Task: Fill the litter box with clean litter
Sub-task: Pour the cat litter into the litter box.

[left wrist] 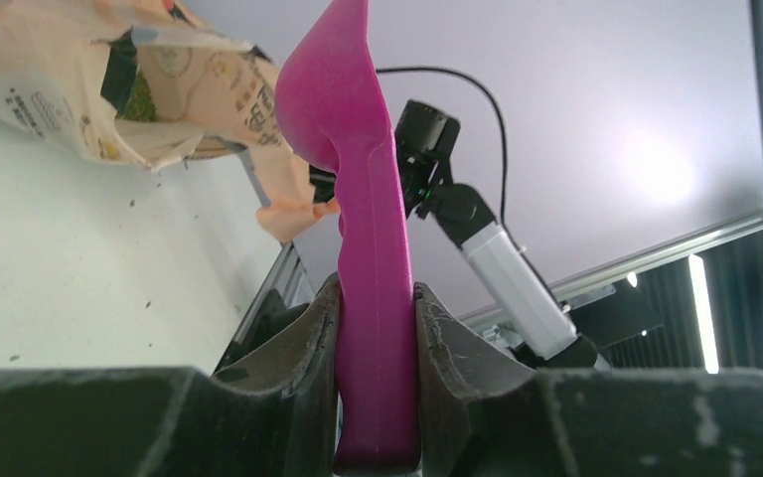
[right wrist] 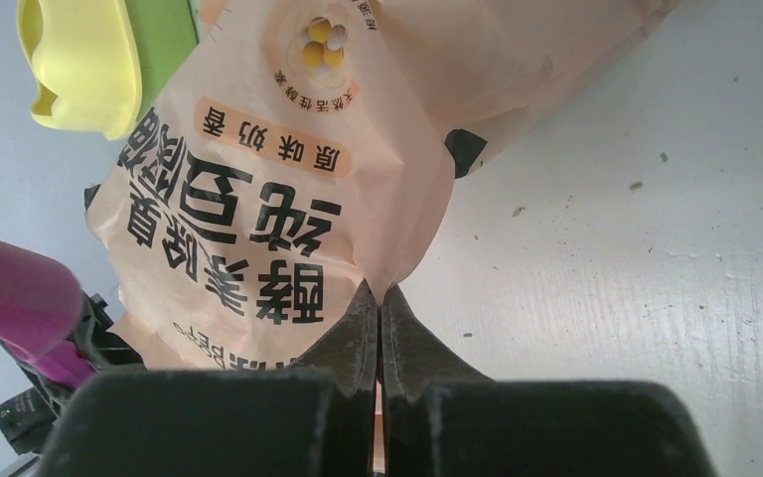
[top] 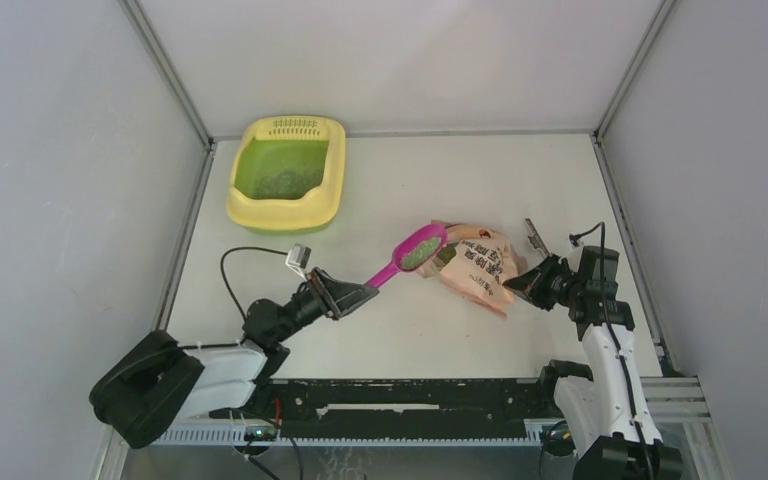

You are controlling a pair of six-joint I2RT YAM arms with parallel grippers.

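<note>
My left gripper clamps the full scoop, right gripper pinches bag; carry level to the litter box

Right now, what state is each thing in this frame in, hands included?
litter box: upright, floor only partly covered.
clean litter: some in the box, one load in the scoop.
scoop: loaded, bowl at the bag's mouth, handle gripped.
bag: lying crumpled, mouth open toward the scoop.
left hand: shut on the scoop's handle.
right hand: shut on the bag's edge.
</note>
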